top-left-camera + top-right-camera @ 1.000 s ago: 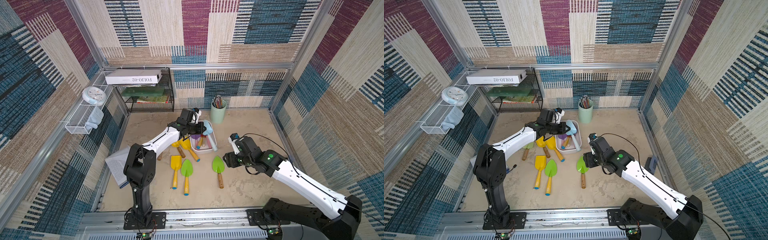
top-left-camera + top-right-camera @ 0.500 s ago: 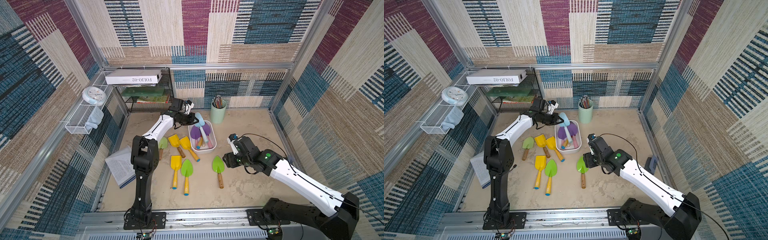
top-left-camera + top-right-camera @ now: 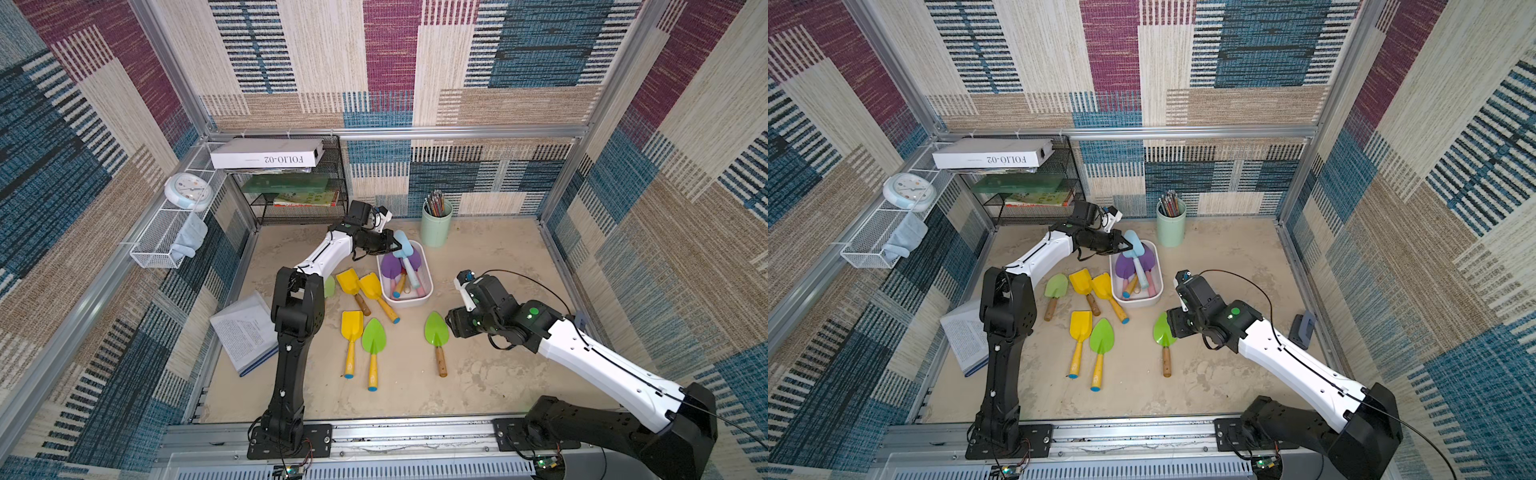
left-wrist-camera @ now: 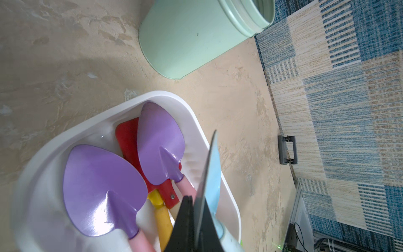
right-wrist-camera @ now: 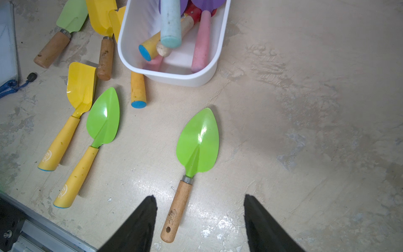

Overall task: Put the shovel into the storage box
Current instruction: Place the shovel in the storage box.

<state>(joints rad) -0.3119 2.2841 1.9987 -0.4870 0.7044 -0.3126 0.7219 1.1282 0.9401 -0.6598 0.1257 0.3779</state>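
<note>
Clamping a pale-blue shovel (image 3: 405, 254), the left gripper (image 3: 391, 245) hovers by the storage box (image 3: 405, 304) — the right gripper (image 5: 198, 198) gapes above a green shovel (image 5: 199, 139).

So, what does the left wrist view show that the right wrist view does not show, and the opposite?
Only the left wrist view: the mint-green cup, a small grey object by the wall, and the left hand shut on the blade of the light blue shovel.
Only the right wrist view: the open right hand pointed at the green shovel with a wooden handle, and other shovels lying on the floor.
Both: the white storage box with shovels inside it, and the light blue shovel held over it.
</note>
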